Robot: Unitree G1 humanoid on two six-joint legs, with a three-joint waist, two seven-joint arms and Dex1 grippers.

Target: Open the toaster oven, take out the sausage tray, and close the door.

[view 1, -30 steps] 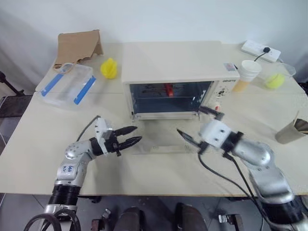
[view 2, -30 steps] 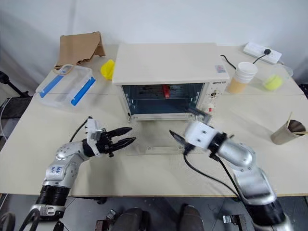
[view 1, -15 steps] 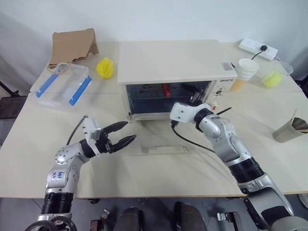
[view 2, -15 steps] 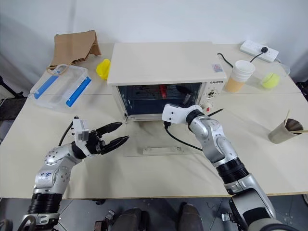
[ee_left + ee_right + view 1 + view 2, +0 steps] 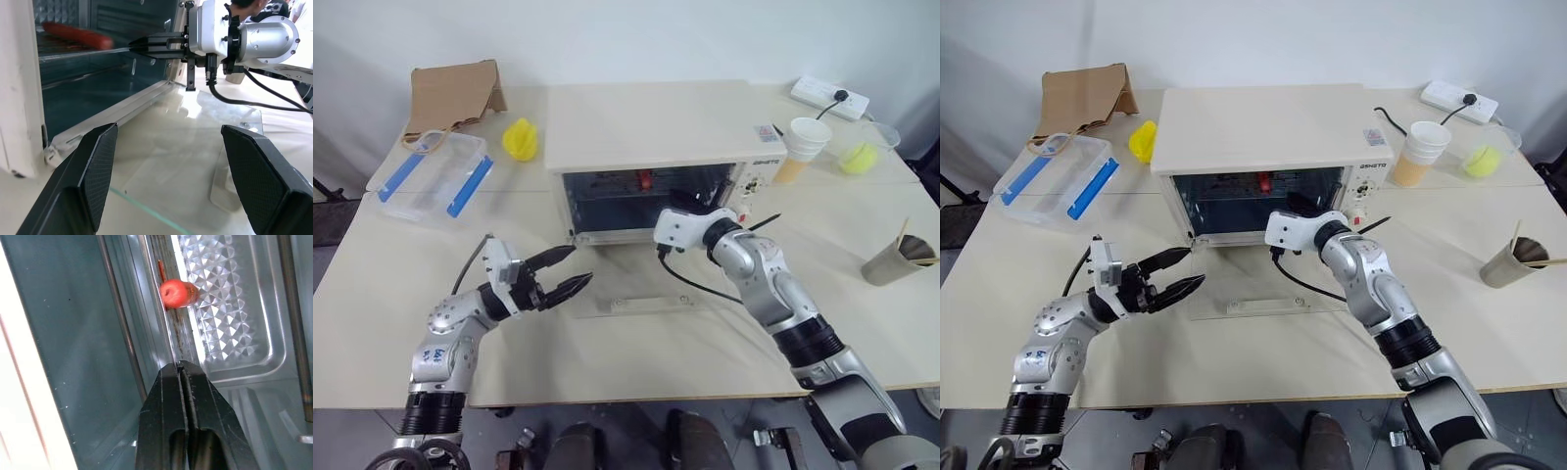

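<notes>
The toaster oven (image 5: 651, 147) stood near the middle of the pale worktop (image 5: 636, 343), with its door (image 5: 646, 294) folded fully down so that the glass panel lay flat on the worktop in front of the open cavity. The sausage tray (image 5: 73, 46) sat inside the cavity on its rack, carrying one red sausage (image 5: 175, 293). The right claw (image 5: 146, 45) reached level into the oven mouth, its two black fingers (image 5: 182, 406) pressed together on the front edge of the sausage tray, the tips meeting at the thin metal rim as seen in both wrist views. The left claw (image 5: 566, 271) hovered above the worktop just beside the left end of the lowered door, its fingers (image 5: 95, 171) spread wide and holding nothing, pointing toward the oven. At the far left of the worktop lay a clear plastic box (image 5: 431, 176) with blue clips, a brown cardboard piece (image 5: 450, 93) behind it, and a small yellow object (image 5: 521, 139) beside the oven. To the right of the oven stood a paper cup (image 5: 801, 147), a clear cup (image 5: 859, 152) with yellow contents, a white power strip (image 5: 830, 98), and a brown cup (image 5: 896, 259) near the right edge.
</notes>
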